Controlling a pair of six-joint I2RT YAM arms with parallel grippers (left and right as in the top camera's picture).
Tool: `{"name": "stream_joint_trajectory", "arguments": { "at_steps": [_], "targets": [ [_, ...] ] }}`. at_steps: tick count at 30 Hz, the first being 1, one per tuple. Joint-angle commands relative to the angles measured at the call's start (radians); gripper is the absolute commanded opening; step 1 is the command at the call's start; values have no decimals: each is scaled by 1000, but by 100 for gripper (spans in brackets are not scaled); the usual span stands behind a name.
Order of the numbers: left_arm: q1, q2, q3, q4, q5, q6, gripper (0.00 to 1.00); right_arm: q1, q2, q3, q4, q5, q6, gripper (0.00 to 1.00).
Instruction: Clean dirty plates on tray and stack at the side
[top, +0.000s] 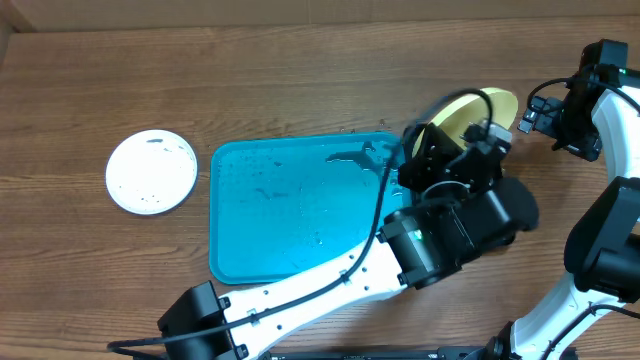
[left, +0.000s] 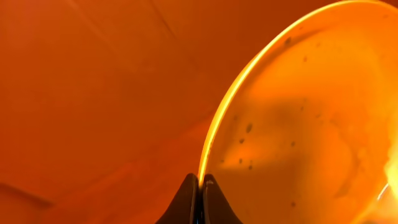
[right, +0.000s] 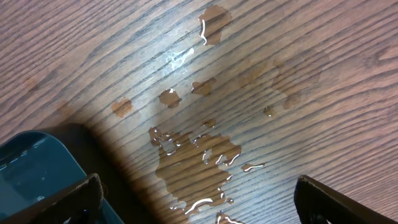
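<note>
Round yellow-green plastic plate (top: 482, 106), rim pinched in the closed left end effector (left: 200, 182) beside the rectangular turquoise plastic tray (top: 262, 205), is probably best kept steady, with the right end effector (right: 199, 200) wide open and empty.

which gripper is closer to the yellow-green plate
Left. The left gripper is shut on the rim of the yellow-green plate; the right gripper hangs open off to its side, not touching it.

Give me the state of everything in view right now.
yellow-green plate: tilted up, speckled, rim pinched
left fingers: shut on the yellow-green plate's rim
right fingers: open, empty, over a puddle
white plate: flat on the table, few specks
tray: wet-streaked, no plate visible on it
</note>
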Motion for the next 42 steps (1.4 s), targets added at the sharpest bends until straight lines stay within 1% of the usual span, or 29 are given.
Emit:
{"name": "stream_joint_trajectory", "arguments": {
  "at_steps": [1, 5, 15, 18, 23, 26, 28, 31, 33, 37, 40, 42],
  "targets": [
    [-18, 7, 23, 65, -138, 161, 4, -5, -24, 4, 6, -1, 3, 100],
    [-20, 7, 23, 105, -138, 179, 4, -5, -24, 4, 6, -1, 3, 100],
    [-20, 7, 23, 107, -134, 174, 4, -4, -24, 4, 6, -1, 3, 100],
    [-20, 7, 20, 84, -109, 124, 4, -4, -24, 4, 6, -1, 3, 100],
    [-15, 7, 18, 37, -82, 98, 4, -4, -24, 4, 6, -1, 3, 100],
    [-11, 7, 11, 25, -69, 31, 4, -4, -24, 4, 6, -1, 3, 100],
    [-11, 7, 7, 20, -47, 12, 4, -4, -24, 4, 6, -1, 3, 100],
    [-8, 7, 7, -21, -8, -49, 4, -4, -24, 4, 7, -1, 3, 100],
    [1, 7, 6, -74, 53, -117, 4, -4, -24, 4, 6, -1, 3, 100],
    [56, 12, 5, -201, 277, -295, 4, -4, -24, 4, 6, -1, 3, 100],
    [151, 23, 5, -271, 488, -420, 4, -4, -24, 4, 6, -1, 3, 100],
    [237, 24, 5, -302, 654, -472, 4, -4, -24, 4, 6, -1, 3, 100]
  ]
}}
